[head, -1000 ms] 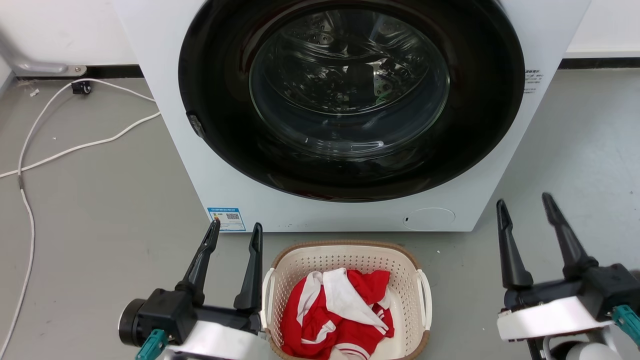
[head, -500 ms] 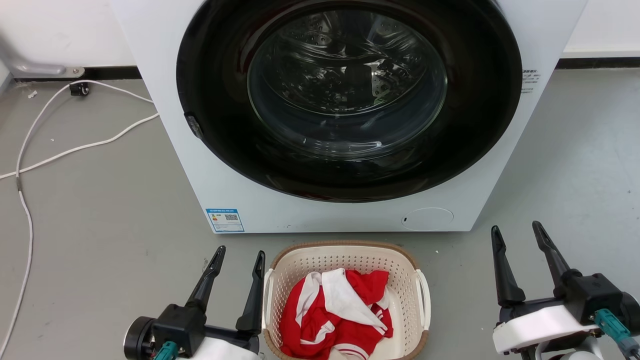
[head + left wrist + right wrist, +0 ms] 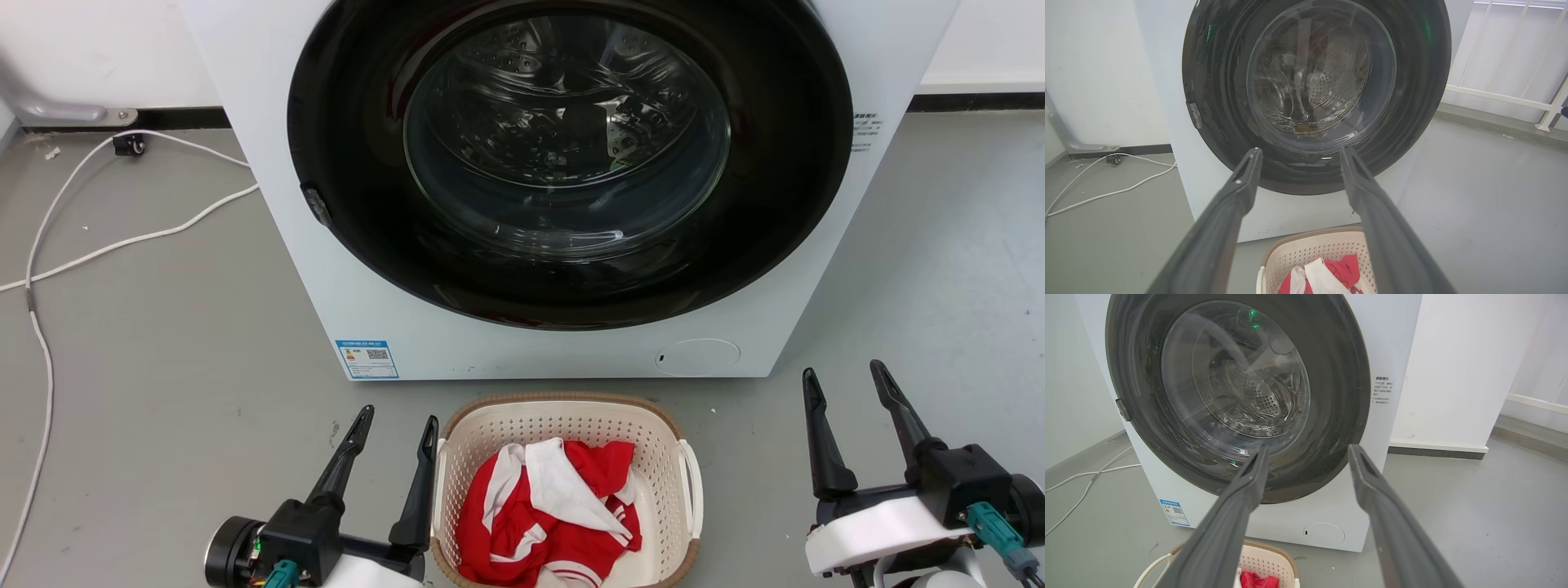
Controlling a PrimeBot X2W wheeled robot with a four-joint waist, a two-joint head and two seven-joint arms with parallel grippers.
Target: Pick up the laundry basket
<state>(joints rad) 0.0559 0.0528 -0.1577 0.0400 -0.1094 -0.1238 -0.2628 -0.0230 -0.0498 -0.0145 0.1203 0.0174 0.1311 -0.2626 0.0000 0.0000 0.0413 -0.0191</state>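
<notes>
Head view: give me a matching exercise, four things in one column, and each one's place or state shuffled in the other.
1 laundry basket
2 red and white garment
3 white cable
4 right pincer

a inside the laundry basket
b on the floor left of the washing machine
c open, holding nothing
d on the floor before the washing machine

Pairs: 1-d, 2-a, 3-b, 4-c

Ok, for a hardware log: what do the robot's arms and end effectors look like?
The left end effector and right end effector each have two long, tapered dark fingers on a black housing, backed by a white wrist shell. A teal connector sits beside each housing.
</notes>
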